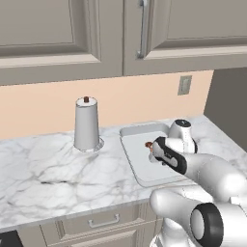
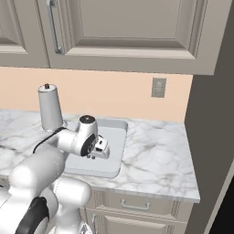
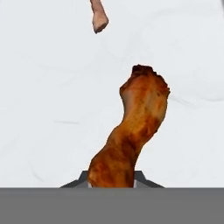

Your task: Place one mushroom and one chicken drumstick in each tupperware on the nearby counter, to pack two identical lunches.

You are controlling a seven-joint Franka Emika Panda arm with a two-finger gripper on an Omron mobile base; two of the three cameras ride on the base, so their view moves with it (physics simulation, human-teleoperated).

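Observation:
My gripper [image 3: 112,179] is shut on a browned chicken drumstick [image 3: 140,118], which sticks out past the fingertips over the pale floor of the tupperware [image 3: 48,96]. In the left base view the gripper [image 1: 150,147] hangs low over the light grey tupperware [image 1: 137,161] on the marble counter [image 1: 48,169], with a brown bit of the drumstick [image 1: 148,144] at its tip. The right base view has the gripper [image 2: 103,148] over the same tupperware [image 2: 116,137]. A small pale pinkish piece [image 3: 99,19] lies further in; I cannot tell whether it is the mushroom.
A tall grey cylinder with a brown knob [image 1: 87,125] stands on the counter left of the tupperware. Wall cabinets [image 1: 58,34] hang overhead. A dark wall [image 2: 215,137] bounds the counter on the right. Drawers [image 1: 103,222] sit under the counter's front edge.

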